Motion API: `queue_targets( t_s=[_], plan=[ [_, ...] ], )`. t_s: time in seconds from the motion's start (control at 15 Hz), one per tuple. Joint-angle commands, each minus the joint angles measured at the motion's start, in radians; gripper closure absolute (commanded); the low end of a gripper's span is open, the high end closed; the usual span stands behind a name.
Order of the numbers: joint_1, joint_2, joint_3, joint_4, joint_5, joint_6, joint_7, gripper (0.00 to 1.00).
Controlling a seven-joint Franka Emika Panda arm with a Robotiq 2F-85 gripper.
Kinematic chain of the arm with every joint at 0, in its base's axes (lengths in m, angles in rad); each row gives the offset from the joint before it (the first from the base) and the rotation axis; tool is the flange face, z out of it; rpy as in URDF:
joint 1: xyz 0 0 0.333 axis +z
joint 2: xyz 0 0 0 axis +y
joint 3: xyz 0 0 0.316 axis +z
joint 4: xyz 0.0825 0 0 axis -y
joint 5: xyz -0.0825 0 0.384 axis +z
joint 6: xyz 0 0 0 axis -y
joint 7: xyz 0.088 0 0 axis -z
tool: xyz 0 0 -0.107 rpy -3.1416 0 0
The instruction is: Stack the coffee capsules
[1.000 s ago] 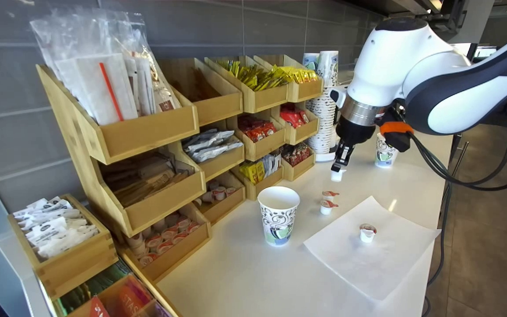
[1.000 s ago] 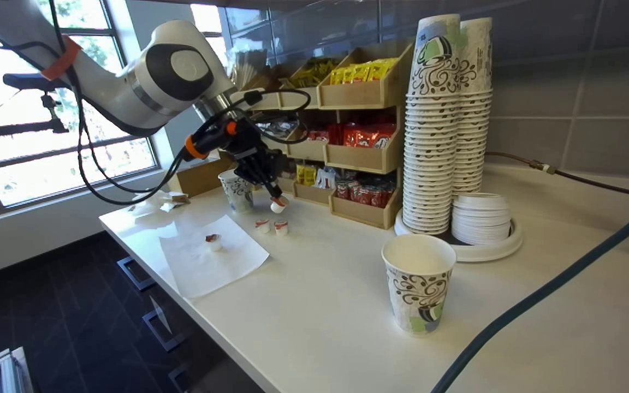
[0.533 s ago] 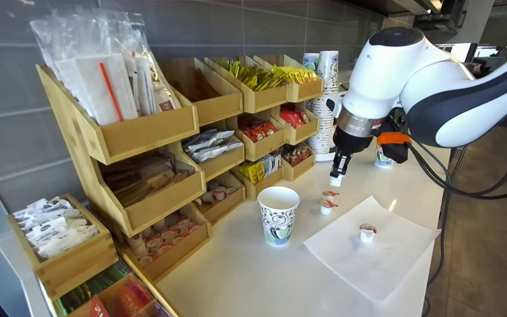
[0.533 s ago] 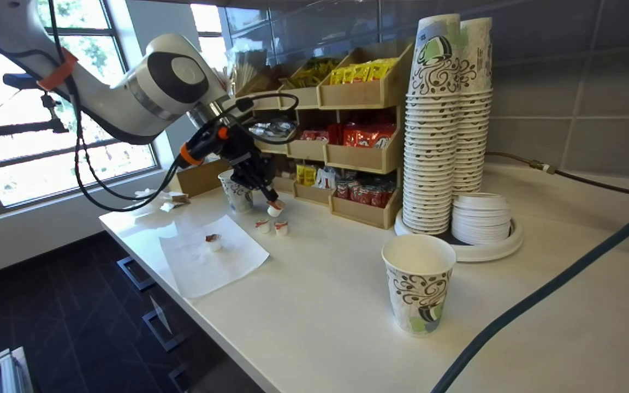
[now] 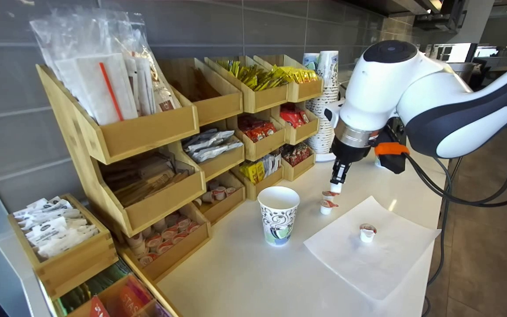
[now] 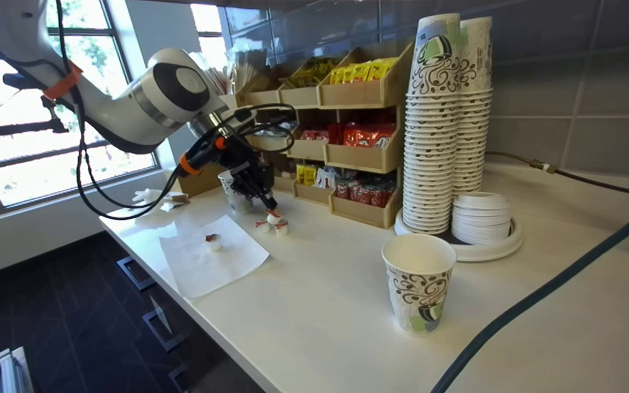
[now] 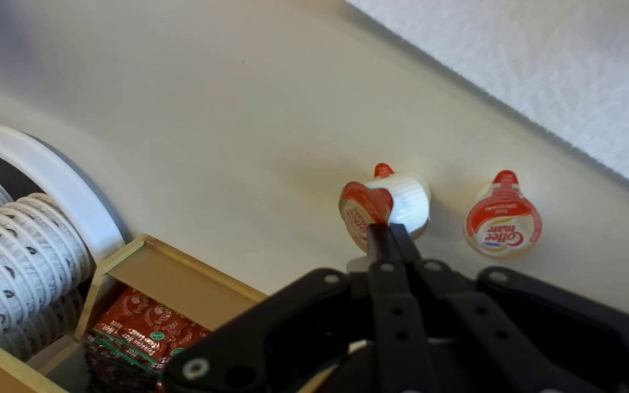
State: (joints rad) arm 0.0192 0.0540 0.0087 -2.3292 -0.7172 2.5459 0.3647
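The coffee capsules are small white pods with red-brown lids. My gripper (image 7: 388, 234) is shut on the lid edge of a coffee capsule (image 7: 410, 201), which hangs tilted on its side; it shows in both exterior views (image 5: 335, 188) (image 6: 273, 219). Below it, mostly hidden in the wrist view, stands a second capsule with its red tab (image 7: 383, 170) showing. I cannot tell whether the two touch. A third capsule (image 7: 503, 224) stands upright beside them, also in an exterior view (image 5: 326, 206). Another capsule (image 5: 367, 233) stands on the white paper sheet (image 5: 385, 268).
A paper cup (image 5: 278, 215) stands near the capsules, and another (image 6: 418, 284) stands farther along the counter. A wooden organizer (image 5: 161, 207) with packets lines the wall. Tall cup stacks (image 6: 432, 153) and lids (image 6: 481, 218) stand on a white round tray (image 6: 489, 254).
My gripper has moved down with the held capsule, from above and behind the two standing capsules to right over one of them. The other capsules and the cups have not moved.
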Motion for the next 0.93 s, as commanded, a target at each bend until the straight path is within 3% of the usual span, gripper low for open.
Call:
queue_targets(
  t_s=[0.0,0.87],
  plan=[
    [0.014,0.007,-0.005,0.009,-0.071,-0.012,0.073,1.00],
    [0.040,0.041,0.002,0.030,-0.205,-0.021,0.205,1.00]
  ],
)
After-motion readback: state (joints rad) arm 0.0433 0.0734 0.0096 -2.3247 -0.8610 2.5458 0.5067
